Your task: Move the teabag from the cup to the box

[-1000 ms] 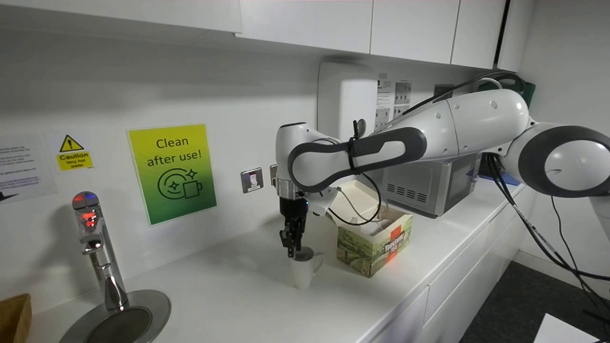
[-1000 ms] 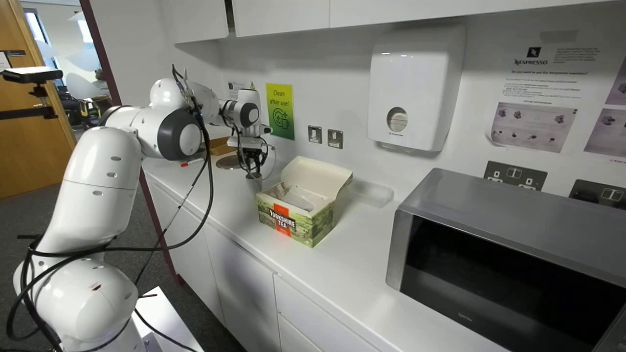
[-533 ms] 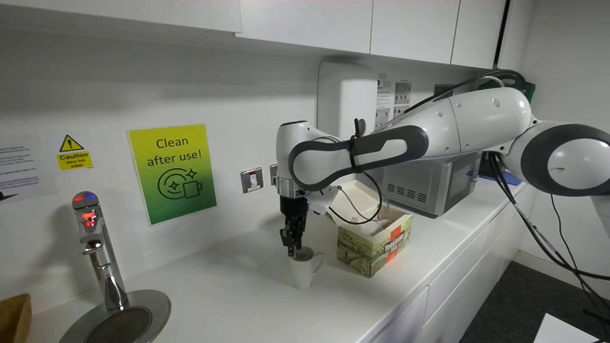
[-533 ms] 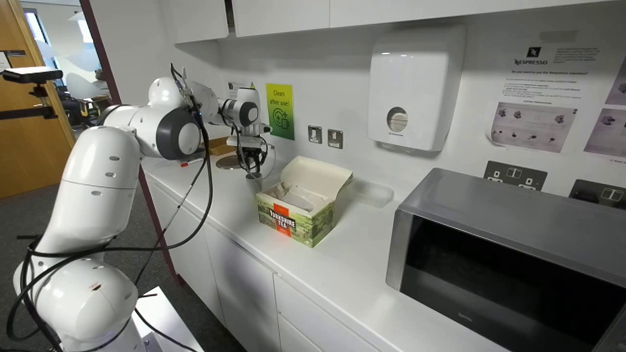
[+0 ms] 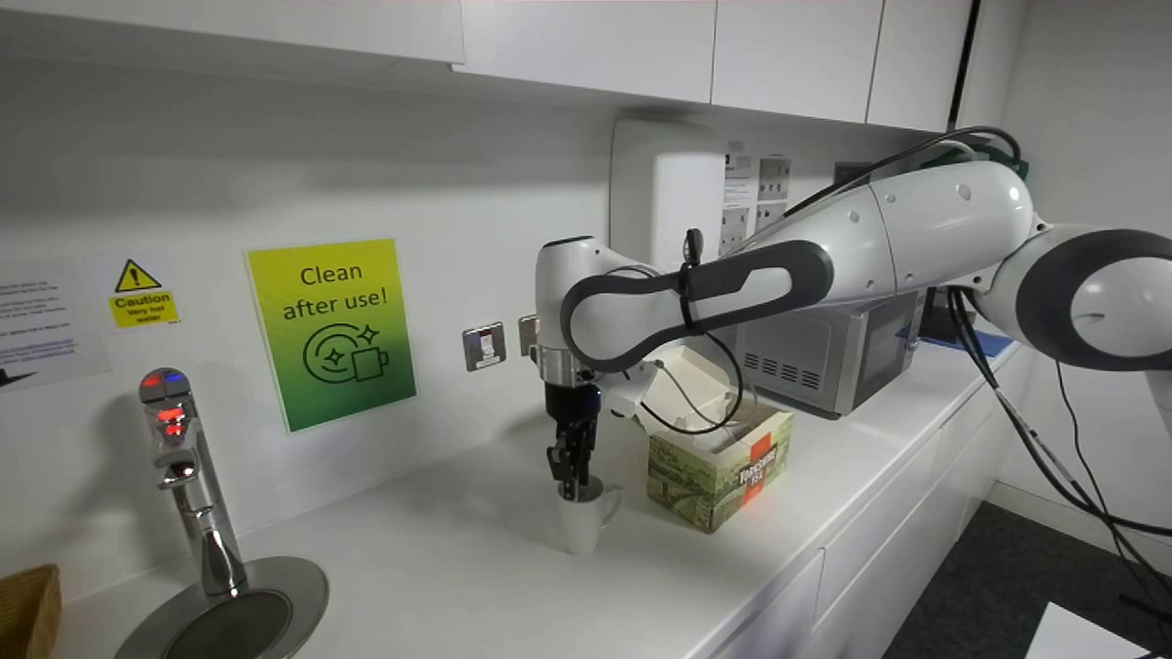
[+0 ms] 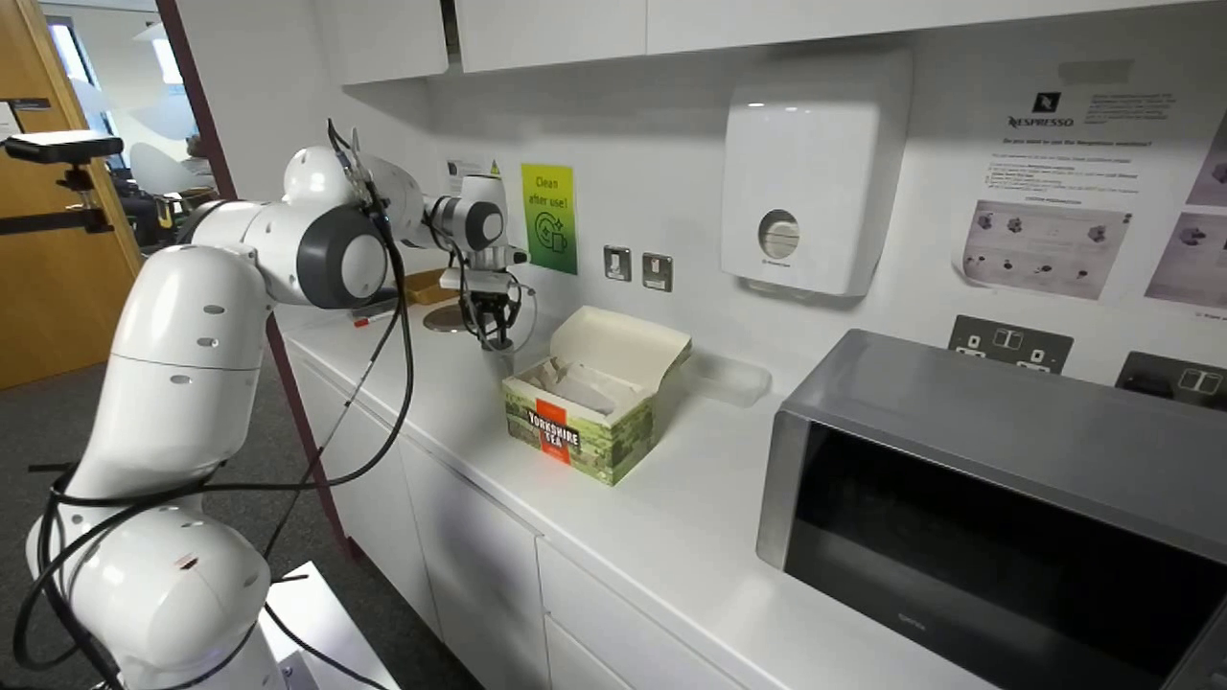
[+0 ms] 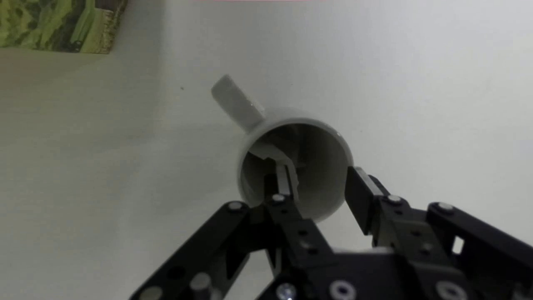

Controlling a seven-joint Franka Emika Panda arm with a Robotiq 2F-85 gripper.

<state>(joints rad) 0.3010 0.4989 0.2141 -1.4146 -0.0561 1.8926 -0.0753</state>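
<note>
The white cup, a mug with a handle, stands upright on the counter; in the wrist view the cup is seen from above. A pale, thin, folded piece, apparently the teabag, is inside it, partly hidden by a finger. My gripper is open over the cup: one finger reaches over the opening beside the pale piece, the other is at the opposite rim. I cannot tell whether either touches. The gripper also shows in both exterior views. The open tea box stands beside the cup; its corner shows.
A microwave stands beyond the box. A clear plastic tray lies behind the box by the wall. A tap with a round drain and a wicker basket are at the far end. A dispenser hangs on the wall.
In an exterior view my gripper has shifted slightly right at the cup's mouth. The cup and box have not moved.
</note>
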